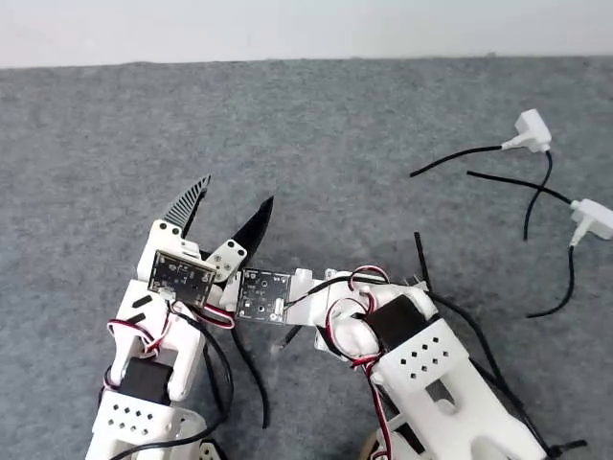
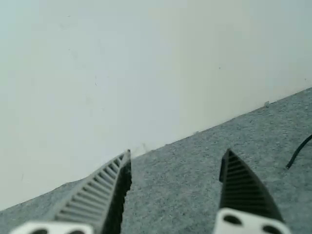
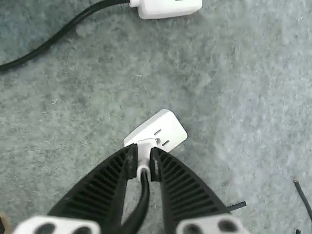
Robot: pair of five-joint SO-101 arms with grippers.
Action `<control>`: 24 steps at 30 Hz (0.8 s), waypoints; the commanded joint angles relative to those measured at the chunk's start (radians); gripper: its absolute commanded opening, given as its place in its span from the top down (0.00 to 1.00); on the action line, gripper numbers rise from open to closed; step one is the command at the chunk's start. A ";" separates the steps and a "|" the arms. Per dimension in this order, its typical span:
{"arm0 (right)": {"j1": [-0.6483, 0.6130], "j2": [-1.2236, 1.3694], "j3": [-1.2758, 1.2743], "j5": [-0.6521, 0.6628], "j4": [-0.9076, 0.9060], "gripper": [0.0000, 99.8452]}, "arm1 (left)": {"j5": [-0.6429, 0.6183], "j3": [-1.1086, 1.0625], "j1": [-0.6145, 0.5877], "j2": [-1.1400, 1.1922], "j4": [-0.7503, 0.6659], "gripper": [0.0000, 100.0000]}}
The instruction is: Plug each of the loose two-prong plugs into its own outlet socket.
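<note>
Closest to the right wrist camera is the right gripper (image 3: 142, 155). Its jaws are closed to a narrow gap on the neck of a white outlet socket (image 3: 158, 127), at the point where the black lead (image 3: 142, 195) enters. The socket body is held clear of the grey counter (image 3: 253, 87), with its slotted face turned up and away from the jaws. A neighbouring fitting (image 3: 165, 6), white with its own black cable (image 3: 58, 34), lies farther out and apart from the held socket. I cannot tell whether it is a plug or a socket.

The left gripper (image 2: 178, 153) has its jaws spread wide and holds nothing. It hangs above the counter, aimed toward the wall (image 2: 146, 58).

Step in hand, as I judge it: the socket is secured and no plug has been picked up yet. The next move calls for the right arm to bring the socket to the open left gripper, then fetch a plug, grip it behind the prongs, and line the prongs up with the two slots. The left arm should hold the socket steady while this is done.

Surroundings and obstructions — in the high view, a far fitting (image 1: 532, 129) and a near fitting (image 1: 594, 218) lie at the right side of the counter, each with two short black leads. Both are well apart from the left gripper (image 1: 239, 190). The right arm's body stands between them and the left arm, and the loose leads curl across each other, so a lead may drag when a fitting is lifted.
</note>
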State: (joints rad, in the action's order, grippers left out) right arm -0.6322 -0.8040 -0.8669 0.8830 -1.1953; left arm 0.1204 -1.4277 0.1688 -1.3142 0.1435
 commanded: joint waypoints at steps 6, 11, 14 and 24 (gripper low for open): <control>0.074 -0.010 0.190 -0.098 -0.025 0.99 | 0.009 -0.002 0.026 -0.005 -0.031 0.73; 0.068 -0.010 0.414 -0.155 -0.147 0.99 | 0.009 -0.002 0.026 -0.005 -0.031 0.73; 0.068 -0.005 0.554 -0.164 -0.206 0.99 | 0.009 -0.002 0.026 -0.005 -0.031 0.73; 0.016 0.001 0.770 -0.290 -0.239 0.99 | 0.009 -0.041 0.215 -0.005 0.026 0.73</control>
State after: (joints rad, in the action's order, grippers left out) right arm -0.5861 -0.8040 -0.1580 0.6268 -1.4377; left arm 0.1204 -1.4768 0.2808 -1.3142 0.1435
